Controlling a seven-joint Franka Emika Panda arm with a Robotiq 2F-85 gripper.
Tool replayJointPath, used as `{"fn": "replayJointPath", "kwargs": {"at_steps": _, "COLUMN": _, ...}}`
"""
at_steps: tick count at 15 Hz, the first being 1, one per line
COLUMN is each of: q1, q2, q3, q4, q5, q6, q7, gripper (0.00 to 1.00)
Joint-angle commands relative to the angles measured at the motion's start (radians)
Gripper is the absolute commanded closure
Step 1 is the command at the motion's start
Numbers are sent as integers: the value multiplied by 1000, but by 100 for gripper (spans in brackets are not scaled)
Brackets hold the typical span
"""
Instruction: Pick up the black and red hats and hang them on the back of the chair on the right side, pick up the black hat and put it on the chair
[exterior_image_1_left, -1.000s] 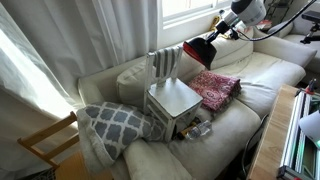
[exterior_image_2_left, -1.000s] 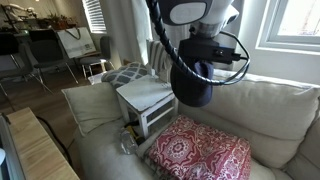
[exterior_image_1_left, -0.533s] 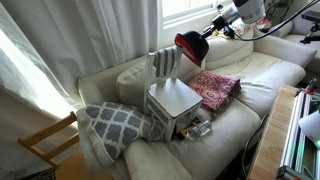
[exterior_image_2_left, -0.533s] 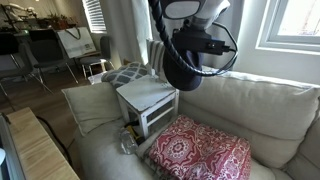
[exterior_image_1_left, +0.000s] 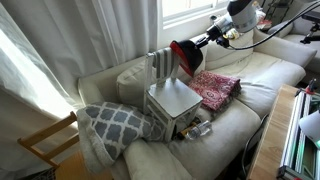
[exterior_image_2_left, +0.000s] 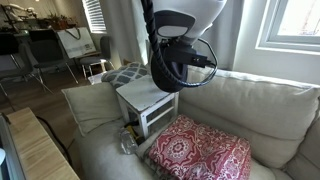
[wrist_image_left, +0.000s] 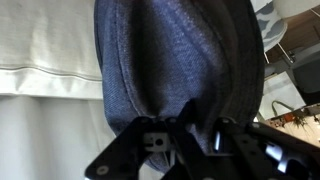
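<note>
My gripper (exterior_image_1_left: 206, 41) is shut on the red and black hat (exterior_image_1_left: 186, 56) and holds it in the air. The hat hangs just beside the slatted back of the pale grey-white chair (exterior_image_1_left: 172, 100), which stands on the sofa. In an exterior view the hat (exterior_image_2_left: 168, 66) looks dark and hangs over the chair (exterior_image_2_left: 146, 98) below the gripper (exterior_image_2_left: 196, 62). In the wrist view dark fabric of the hat (wrist_image_left: 180, 55) fills the frame above the shut jaws (wrist_image_left: 185, 132). The all-black hat is out of view.
A pink patterned cloth (exterior_image_1_left: 214, 88) (exterior_image_2_left: 197, 152) lies on the sofa seat next to the chair. A grey patterned pillow (exterior_image_1_left: 110, 124) lies on the chair's other side. A bare wood chair (exterior_image_1_left: 45, 146) stands beside the sofa. A window is behind the arm.
The gripper has carried the hat a little closer to the chair's back. The hat still has its red side toward one exterior camera.
</note>
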Motion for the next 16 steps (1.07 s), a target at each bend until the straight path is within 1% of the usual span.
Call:
{"fn": "replayJointPath", "kwargs": {"at_steps": 1, "q1": 41, "q2": 15, "q3": -31, "q4": 16, "q5": -25, "q6": -27, "q7": -16, "gripper": 96}}
{"fn": "replayJointPath", "kwargs": {"at_steps": 2, "q1": 53, "q2": 8, "q3": -42, "q4": 15, "q5": -26, "q6": -22, "q7": -13, "gripper": 75}}
{"fn": "replayJointPath", "kwargs": {"at_steps": 3, "q1": 66, "q2": 0, "q3": -54, "q4": 15, "q5": -29, "q6": -22, "q7": -9, "gripper": 60}}
{"fn": "replayJointPath", "kwargs": {"at_steps": 5, "q1": 88, "q2": -13, "q3": -74, "q4": 13, "q5": -32, "q6": -16, "q7": -2, "gripper": 46}}
{"fn": "replayJointPath", "kwargs": {"at_steps": 6, "q1": 106, "q2": -31, "q3": -90, "q4": 14, "q5": -33, "q6": -7, "q7": 13, "gripper": 38}}
{"fn": "replayJointPath", "kwargs": {"at_steps": 8, "q1": 127, "q2": -68, "q3": -108, "q4": 3, "q5": -33, "q6": 34, "q7": 28, "gripper": 24}}
{"fn": "replayJointPath", "kwargs": {"at_steps": 9, "q1": 130, "q2": -88, "q3": -109, "q4": -4, "q5": -32, "q6": 50, "q7": 35, "gripper": 15}}
{"fn": "replayJointPath", "kwargs": {"at_steps": 11, "q1": 145, "q2": -137, "q3": -122, "q4": -17, "q5": -31, "q6": 97, "q7": 61, "gripper": 2}}
{"fn": "replayJointPath", "kwargs": {"at_steps": 12, "q1": 157, "q2": -170, "q3": -134, "q4": -24, "q5": -32, "q6": 123, "q7": 84, "gripper": 0}}
{"fn": "replayJointPath", "kwargs": {"at_steps": 16, "q1": 187, "q2": -287, "q3": -169, "q4": -55, "q5": -31, "q6": 167, "q7": 170, "gripper": 0}}
